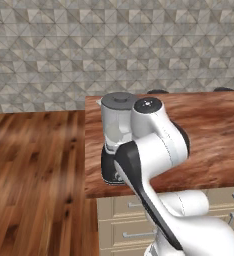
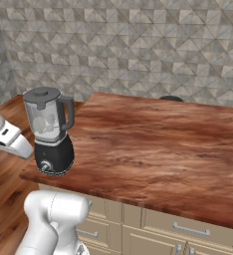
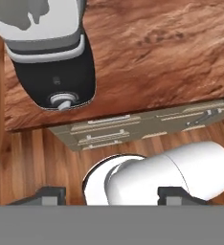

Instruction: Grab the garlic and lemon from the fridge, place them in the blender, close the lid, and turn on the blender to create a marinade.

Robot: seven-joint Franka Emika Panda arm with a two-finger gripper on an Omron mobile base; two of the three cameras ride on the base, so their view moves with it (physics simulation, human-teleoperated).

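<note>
The blender [image 2: 50, 132] stands upright at the front left corner of the table [image 2: 158, 149], its long axis vertical. Its black base sits just inside the table's front edge, with the round silver knob [image 2: 46, 166] facing outward over that edge toward the robot. In the right base view the jar's side handle points to the right, along the table and away from the corner. The lid [image 2: 41, 93], a dark grey disc with a raised centre, lies flat on the jar's top. Through the clear wall pale lumps show inside the jar; what they are cannot be told apart.

In the hand view the blender [image 3: 49, 52] appears at the upper left, its knob [image 3: 62, 101] pointing down at the camera, and the two finger tips of the end effector [image 3: 113, 195] stand well apart at the bottom, holding nothing and clear of the knob.

The table is a reddish-brown wood-grain slab over tan cabinets with drawers and metal bar handles [image 2: 190, 229]. The floor [image 1: 34, 180] to the left is plank wood in a similar brown. The wall [image 1: 114, 45] behind is tiled in a grey triangular mosaic. The arm's white elbow covers part of the blender [image 1: 114, 135] in the left base view.
</note>
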